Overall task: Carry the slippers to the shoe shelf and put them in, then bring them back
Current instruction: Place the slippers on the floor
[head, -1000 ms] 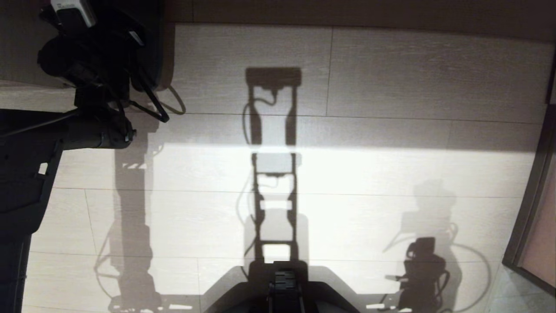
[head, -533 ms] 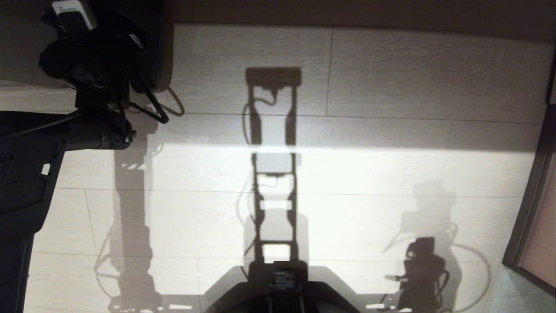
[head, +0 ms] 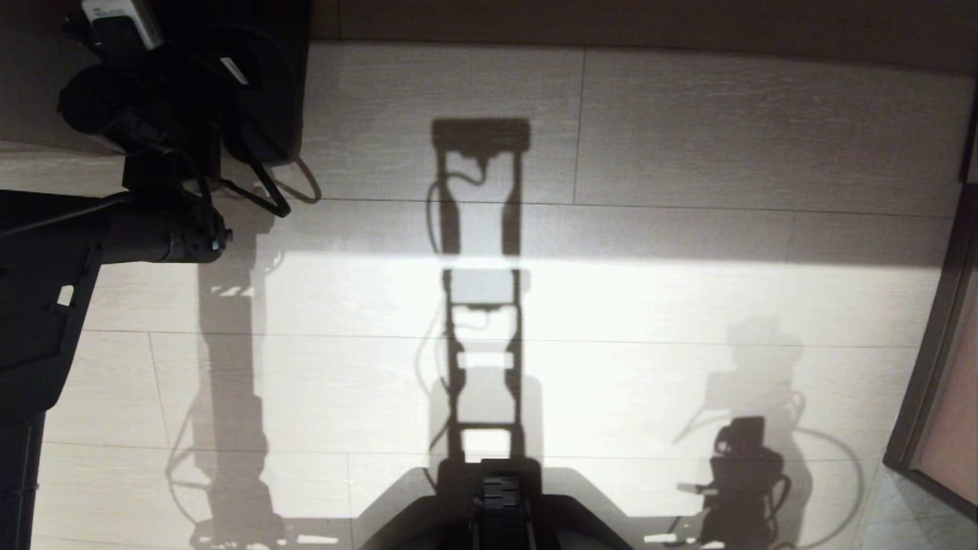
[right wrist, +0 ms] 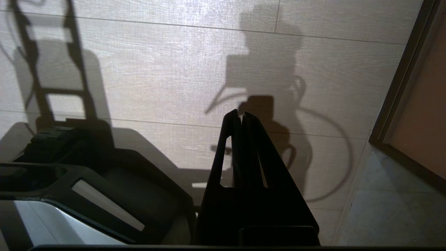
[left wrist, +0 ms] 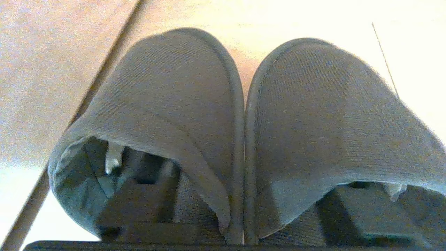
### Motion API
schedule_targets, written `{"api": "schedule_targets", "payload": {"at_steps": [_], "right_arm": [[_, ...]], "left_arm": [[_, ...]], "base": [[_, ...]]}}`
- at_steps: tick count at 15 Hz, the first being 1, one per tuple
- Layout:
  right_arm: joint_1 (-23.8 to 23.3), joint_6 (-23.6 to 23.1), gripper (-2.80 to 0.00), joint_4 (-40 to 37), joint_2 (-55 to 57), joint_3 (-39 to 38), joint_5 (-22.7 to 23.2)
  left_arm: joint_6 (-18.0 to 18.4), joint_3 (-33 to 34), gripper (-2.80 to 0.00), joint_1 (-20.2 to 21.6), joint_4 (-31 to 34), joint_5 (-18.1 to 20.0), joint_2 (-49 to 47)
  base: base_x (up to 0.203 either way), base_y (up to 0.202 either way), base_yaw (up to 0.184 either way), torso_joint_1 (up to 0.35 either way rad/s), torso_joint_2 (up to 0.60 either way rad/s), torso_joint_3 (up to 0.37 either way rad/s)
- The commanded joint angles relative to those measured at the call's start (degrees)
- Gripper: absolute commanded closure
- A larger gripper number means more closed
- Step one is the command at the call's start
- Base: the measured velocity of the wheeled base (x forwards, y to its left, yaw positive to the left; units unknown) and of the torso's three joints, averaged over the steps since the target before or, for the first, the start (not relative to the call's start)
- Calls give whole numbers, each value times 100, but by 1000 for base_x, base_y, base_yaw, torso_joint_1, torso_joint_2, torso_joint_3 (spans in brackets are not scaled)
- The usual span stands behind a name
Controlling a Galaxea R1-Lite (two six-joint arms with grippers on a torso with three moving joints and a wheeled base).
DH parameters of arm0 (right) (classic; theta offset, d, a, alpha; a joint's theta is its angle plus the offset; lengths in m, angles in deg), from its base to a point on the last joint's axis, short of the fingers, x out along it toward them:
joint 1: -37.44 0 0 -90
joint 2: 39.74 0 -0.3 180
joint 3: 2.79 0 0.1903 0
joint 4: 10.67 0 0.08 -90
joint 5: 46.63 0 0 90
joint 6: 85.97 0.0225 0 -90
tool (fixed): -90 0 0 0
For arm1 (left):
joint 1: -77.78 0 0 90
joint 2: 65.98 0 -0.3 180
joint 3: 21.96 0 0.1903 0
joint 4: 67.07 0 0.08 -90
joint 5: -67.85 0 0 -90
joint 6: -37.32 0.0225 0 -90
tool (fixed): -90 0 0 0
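Fingers of my left hand (head: 252, 92) reach into the slippers (left wrist: 244, 139), one dark finger (left wrist: 139, 205) inside each heel opening; how far apart they stand I cannot tell. Both slippers lie side by side, inner edges touching, toes pointing away over the pale floor (left wrist: 52, 69). Since a moment ago my left arm has shifted slightly toward the top left corner. My right fingers (right wrist: 241, 118) stay pressed together, low beside my base.
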Motion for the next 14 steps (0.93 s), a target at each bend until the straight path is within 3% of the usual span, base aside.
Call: {"api": "schedule_targets", "payload": {"at_steps": [1,14], "right_arm": [[-4,2,0,0,-9,0,2],[-1,2,0,0,-9,0,2]], "left_arm": [[-95,230,-280,46,-22,-1,250],[-102,504,-280,74,-22,17,389]], "base": [[0,0,0,0,0,0],[0,0,0,0,0,0]]}}
